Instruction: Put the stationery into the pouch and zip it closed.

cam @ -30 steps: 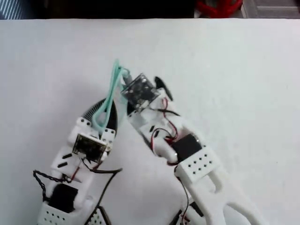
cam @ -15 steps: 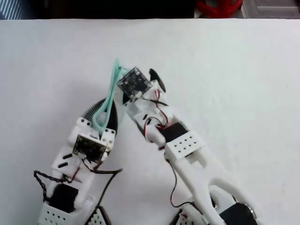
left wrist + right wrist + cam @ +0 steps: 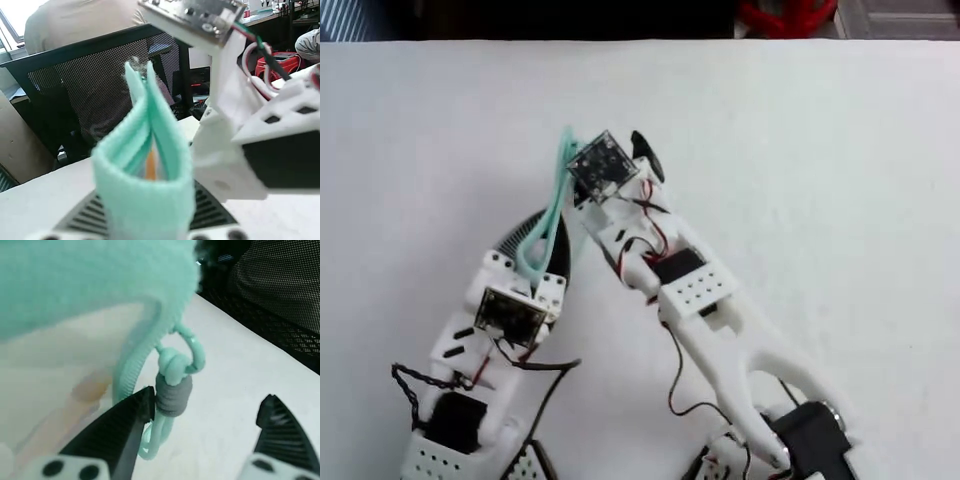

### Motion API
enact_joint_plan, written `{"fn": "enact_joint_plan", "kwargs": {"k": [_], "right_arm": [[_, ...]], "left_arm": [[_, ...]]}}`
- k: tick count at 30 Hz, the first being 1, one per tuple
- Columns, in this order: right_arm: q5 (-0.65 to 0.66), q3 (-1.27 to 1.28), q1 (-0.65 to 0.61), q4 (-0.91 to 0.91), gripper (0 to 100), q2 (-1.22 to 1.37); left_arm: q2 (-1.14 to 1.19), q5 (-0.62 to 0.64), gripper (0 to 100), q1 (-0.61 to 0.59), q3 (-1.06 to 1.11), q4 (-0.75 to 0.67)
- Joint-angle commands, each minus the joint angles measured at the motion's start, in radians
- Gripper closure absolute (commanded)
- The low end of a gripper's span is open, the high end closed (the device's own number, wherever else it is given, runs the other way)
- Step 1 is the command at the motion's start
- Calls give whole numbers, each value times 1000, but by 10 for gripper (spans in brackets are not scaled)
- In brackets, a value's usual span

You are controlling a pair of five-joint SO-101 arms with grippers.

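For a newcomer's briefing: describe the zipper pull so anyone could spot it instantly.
On the white table, a mint-green pouch is held up between the two arms. At its far end, by the open right gripper, sits the zipper pull. It is a knotted mint cord loop through a grey sleeve, the one grey piece against the mint fabric.

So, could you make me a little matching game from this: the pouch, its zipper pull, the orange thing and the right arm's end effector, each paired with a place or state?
Things:
1. pouch
2. zipper pull
3. orange thing
4. right end effector

Places or states:
A. open, fingers apart
B. down inside the pouch's open top
C. a grey bead on a mint loop
D. mint green, gripped by the left end effector

Pairs: 1-D, 2-C, 3-B, 4-A.
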Motion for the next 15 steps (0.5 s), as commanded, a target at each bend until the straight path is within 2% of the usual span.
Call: {"fn": "enact_joint_plan", "kwargs": {"k": [1, 8, 15], "right_arm": [[9, -68, -8, -19, 671, -13], [-51, -41, -30, -15, 671, -101], [-52, -104, -25, -79, 673, 51]], "left_arm": [[4, -6, 962, -13, 54, 6], [4, -6, 960, -13, 54, 6], [4, -6, 960, -13, 54, 6]]}}
